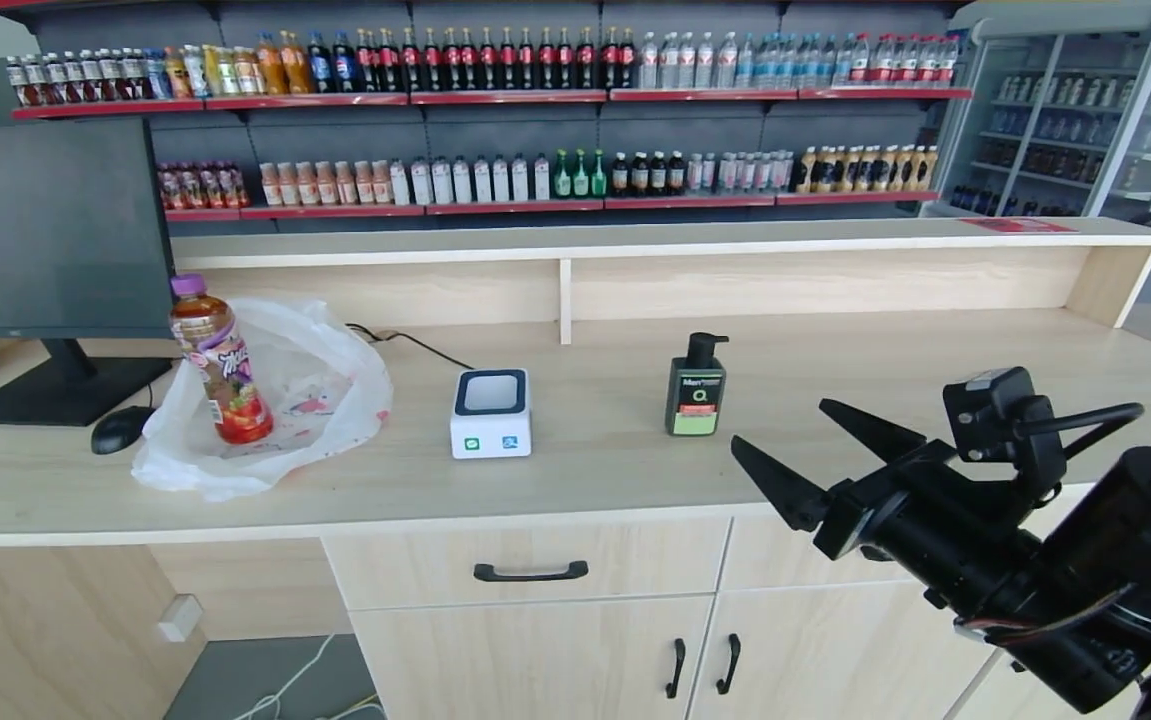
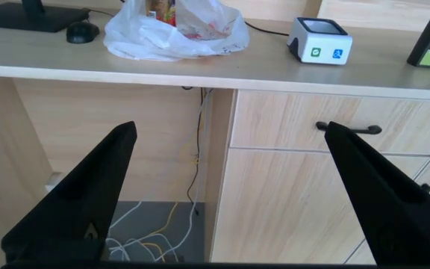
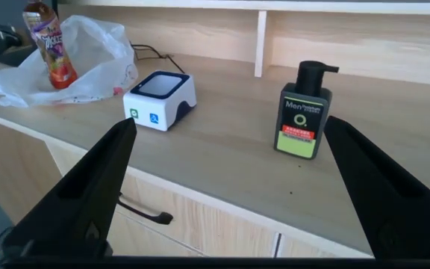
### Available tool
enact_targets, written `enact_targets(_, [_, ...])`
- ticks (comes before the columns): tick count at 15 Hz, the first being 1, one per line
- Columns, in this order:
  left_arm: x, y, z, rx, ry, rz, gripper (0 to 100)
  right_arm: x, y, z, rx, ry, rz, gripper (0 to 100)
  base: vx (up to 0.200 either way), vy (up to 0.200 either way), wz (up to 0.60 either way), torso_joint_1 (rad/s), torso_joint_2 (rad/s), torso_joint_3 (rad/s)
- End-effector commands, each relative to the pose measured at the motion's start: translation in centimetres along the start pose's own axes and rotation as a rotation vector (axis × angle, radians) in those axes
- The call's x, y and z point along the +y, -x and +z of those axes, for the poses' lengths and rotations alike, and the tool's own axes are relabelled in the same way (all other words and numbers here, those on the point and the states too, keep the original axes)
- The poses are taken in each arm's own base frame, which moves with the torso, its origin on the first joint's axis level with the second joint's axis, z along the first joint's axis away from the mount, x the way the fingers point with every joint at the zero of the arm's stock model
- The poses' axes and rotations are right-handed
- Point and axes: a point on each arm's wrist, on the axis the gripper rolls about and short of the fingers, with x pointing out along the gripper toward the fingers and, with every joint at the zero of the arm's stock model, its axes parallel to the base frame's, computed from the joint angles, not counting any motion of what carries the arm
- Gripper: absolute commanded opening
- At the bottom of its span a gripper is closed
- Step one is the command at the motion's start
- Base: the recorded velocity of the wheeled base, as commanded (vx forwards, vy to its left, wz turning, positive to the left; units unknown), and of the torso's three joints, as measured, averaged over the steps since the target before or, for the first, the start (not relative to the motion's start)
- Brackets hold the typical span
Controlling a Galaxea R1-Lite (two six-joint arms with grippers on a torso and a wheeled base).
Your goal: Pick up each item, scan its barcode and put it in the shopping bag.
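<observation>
Bearing shopping bag, wooden counter before drink shelves.

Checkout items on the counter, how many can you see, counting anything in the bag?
2. The drink bottle stands in the shopping bag, left of the scanner; the pump bottle stands on the bare counter, right of the scanner. The bag's folds could hide more.

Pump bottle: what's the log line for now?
drink bottle in shopping bag | pump bottle upright on counter | right hand open, empty | left hand open
</observation>
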Motion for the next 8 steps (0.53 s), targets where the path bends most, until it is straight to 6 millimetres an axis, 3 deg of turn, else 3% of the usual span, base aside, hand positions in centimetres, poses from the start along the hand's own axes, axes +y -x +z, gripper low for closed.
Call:
enact_targets(1, [0.0,0.0,0.0,0.001,-0.001,-0.001,100,-0.1,0.1,-0.9,0.039,-0.011,-0.005,100,0.2,0.0,0.0,0.002,0.0,0.002])
enact_targets(8, [0.0,0.0,0.0,-0.001,0.001,0.001,100,-1.4,1.6,-2.7,0.143,-0.014,-0.059,100,0.2,0.0,0.0,0.001,0.0,0.004])
